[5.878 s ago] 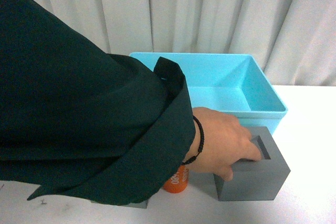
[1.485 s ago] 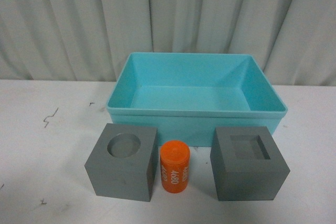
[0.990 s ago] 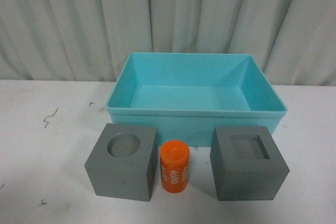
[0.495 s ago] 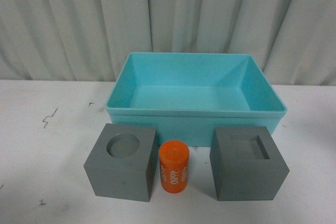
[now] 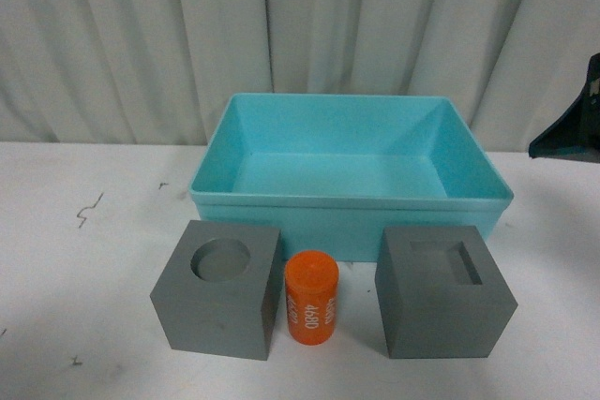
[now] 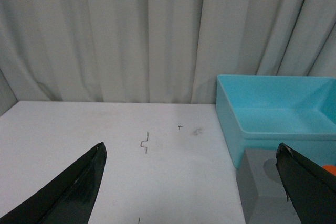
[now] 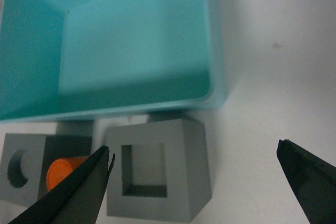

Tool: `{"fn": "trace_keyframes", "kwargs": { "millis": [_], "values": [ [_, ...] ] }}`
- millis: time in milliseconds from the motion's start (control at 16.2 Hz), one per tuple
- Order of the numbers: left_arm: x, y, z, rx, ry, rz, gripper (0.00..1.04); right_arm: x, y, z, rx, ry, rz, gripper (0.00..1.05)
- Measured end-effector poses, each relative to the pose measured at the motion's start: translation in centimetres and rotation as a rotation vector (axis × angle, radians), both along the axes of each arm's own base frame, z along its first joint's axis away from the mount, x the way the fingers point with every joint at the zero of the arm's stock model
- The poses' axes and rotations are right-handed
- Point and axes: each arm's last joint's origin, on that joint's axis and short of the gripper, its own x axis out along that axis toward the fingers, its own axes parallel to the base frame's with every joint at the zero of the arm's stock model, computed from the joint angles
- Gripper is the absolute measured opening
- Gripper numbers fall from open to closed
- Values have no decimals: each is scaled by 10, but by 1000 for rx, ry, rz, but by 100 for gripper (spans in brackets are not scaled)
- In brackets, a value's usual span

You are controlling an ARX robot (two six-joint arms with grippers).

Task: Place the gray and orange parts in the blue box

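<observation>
Front view: orange cylinder point(image 5: 311, 299) between gray cubes point(image 5: 217, 288)

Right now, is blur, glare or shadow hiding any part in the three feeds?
Front view: even light, no glare, digits on the orange cylinder slightly soft, a dark blurred shape at the right edge. Left wrist view: fairly sharp; the left hand shows only as black silhouettes. Right wrist view: softest focus; shadow inside the blue box; the square-recess cube unhidden.

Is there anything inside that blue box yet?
Empty. The blue box shows only bare floor; the round-holed cube, square-holed cube and orange cylinder stand outside it.
</observation>
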Motion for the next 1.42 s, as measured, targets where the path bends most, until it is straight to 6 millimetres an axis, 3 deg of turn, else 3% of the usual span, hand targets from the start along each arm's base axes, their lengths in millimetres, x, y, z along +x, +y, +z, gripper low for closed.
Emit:
{"fn": "trace_keyframes", "kwargs": {
  "millis": [495,1299,1423],
  "values": [
    [0,0,0,0,0,0,98,11,41,-44,18,146,105,98],
    [0,0,0,0,0,0,98,16,42,-91,7,222,104,98],
    [0,0,0,0,0,0,98,16,43,-93,12,220,110,84]
  ]
}}
